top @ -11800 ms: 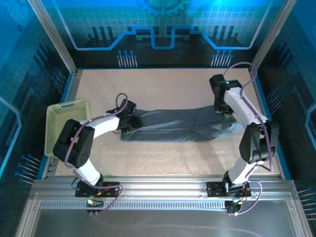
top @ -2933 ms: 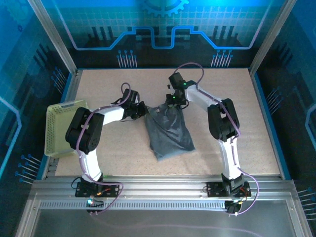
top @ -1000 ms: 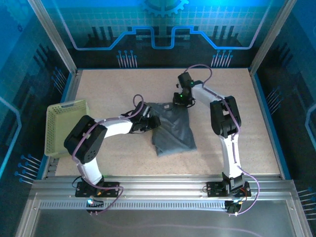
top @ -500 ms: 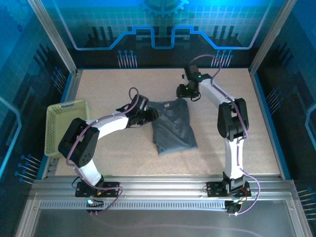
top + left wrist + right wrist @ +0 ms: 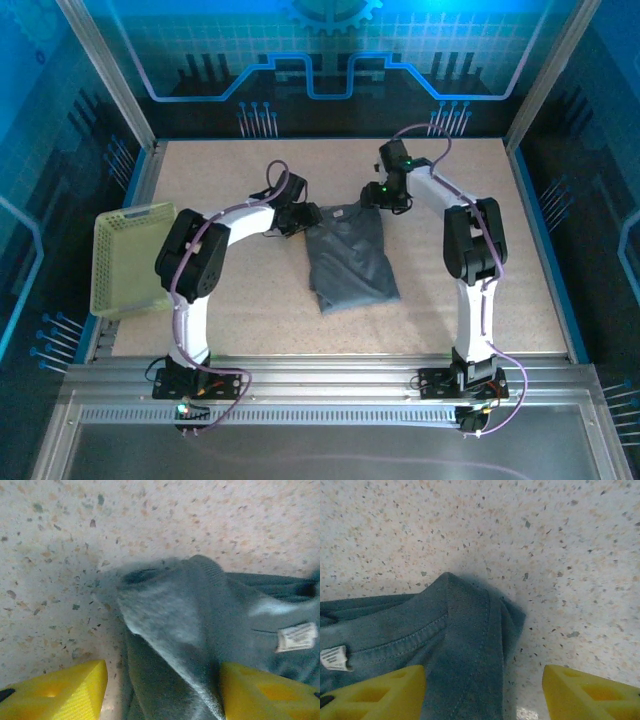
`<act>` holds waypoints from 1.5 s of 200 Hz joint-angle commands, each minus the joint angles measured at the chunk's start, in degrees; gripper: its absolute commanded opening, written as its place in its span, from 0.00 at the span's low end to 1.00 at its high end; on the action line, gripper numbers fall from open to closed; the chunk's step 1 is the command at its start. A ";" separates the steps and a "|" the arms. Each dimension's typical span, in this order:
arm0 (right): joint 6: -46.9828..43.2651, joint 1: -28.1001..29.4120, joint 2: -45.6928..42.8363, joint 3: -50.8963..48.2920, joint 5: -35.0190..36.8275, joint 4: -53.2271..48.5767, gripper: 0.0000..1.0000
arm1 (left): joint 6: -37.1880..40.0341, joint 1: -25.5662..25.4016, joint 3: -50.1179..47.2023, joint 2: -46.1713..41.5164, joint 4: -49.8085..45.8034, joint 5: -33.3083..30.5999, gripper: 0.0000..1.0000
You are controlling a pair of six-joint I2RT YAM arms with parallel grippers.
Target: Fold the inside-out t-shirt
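Note:
The inside-out t-shirt (image 5: 348,258) lies folded into a dark slate-grey bundle on the speckled table. My left gripper (image 5: 306,216) sits at its far left corner and my right gripper (image 5: 377,196) at its far right corner. In the left wrist view the left gripper (image 5: 162,695) is open, a rumpled fold of the shirt (image 5: 190,630) lying loose between the yellow fingers (image 5: 55,695). In the right wrist view the right gripper (image 5: 482,692) is open over the collar seam (image 5: 465,630), with bare table beside the right finger (image 5: 592,690).
A pale yellow-green mesh basket (image 5: 130,258) hangs over the table's left edge. A white label (image 5: 296,636) is sewn on the shirt near the collar. Metal frame posts and blue walls ring the table (image 5: 439,300).
Both grippers have opened and let go of the shirt's far edge, which now rests on the table. The left gripper has drawn back toward the far left corner.

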 commanded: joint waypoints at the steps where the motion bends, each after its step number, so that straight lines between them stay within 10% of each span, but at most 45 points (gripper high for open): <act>1: 0.93 0.20 2.66 -0.24 -1.27 0.39 0.64 | -0.70 -0.12 2.58 2.43 -2.14 0.78 0.60; 138: 4.96 7.04 7.09 0.17 0.35 -0.23 0.35 | -0.39 -0.58 3.70 7.83 1.54 4.98 0.37; 204: 5.89 4.29 -2.80 -5.50 -5.73 5.89 0.06 | -1.44 1.13 -1.89 0.50 12.09 9.31 0.00; 300: 4.62 2.84 -15.20 -8.00 -3.17 6.54 0.00 | -1.30 3.47 -3.24 -13.52 13.06 10.61 0.00</act>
